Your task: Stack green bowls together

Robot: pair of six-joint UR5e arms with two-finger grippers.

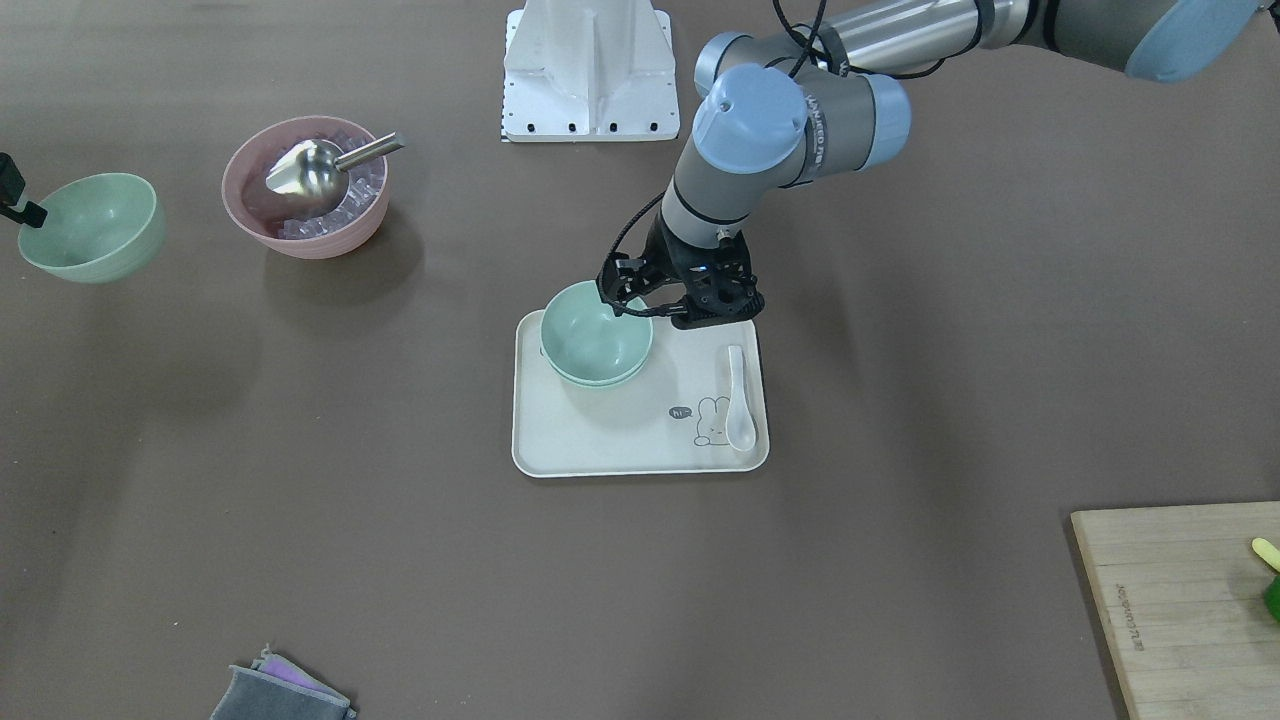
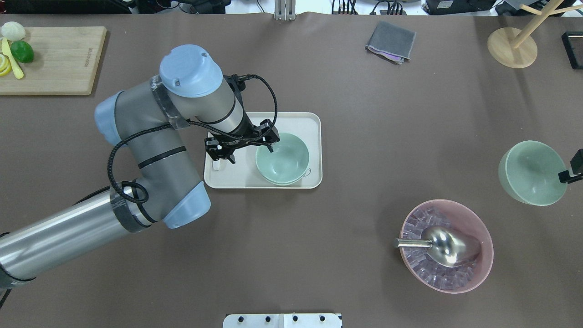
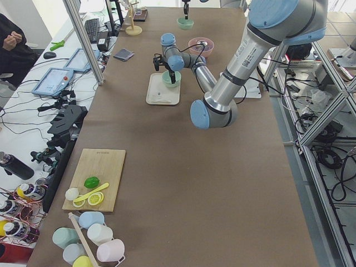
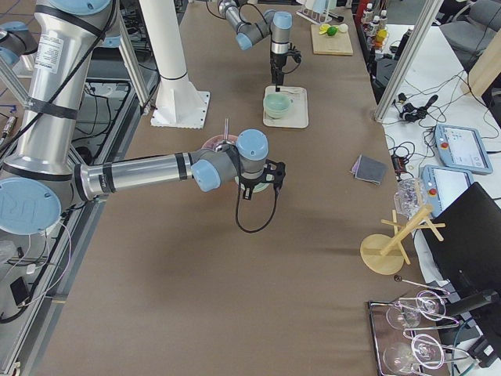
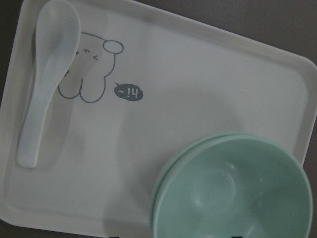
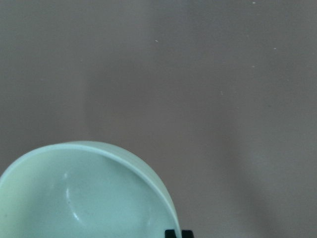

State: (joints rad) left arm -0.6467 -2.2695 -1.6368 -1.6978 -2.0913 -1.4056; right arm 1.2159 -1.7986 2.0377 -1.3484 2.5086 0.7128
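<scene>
Two pale green bowls (image 1: 596, 340) sit nested on the cream tray (image 1: 600, 445); they also show in the overhead view (image 2: 283, 159) and the left wrist view (image 5: 233, 193). My left gripper (image 1: 655, 314) is open and just above the top bowl's rim; it also shows in the overhead view (image 2: 248, 153). A third green bowl (image 2: 532, 173) hangs above the table at the far right, and my right gripper (image 2: 569, 175) is shut on its rim. That bowl also shows in the front view (image 1: 90, 226) and the right wrist view (image 6: 84, 198).
A pink bowl (image 2: 446, 246) with ice cubes and a metal scoop stands near the held bowl. A white spoon (image 1: 740, 398) lies on the tray. A cutting board (image 2: 50, 59) with fruit, a grey cloth (image 2: 391, 42) and a wooden stand (image 2: 512, 48) line the far edge.
</scene>
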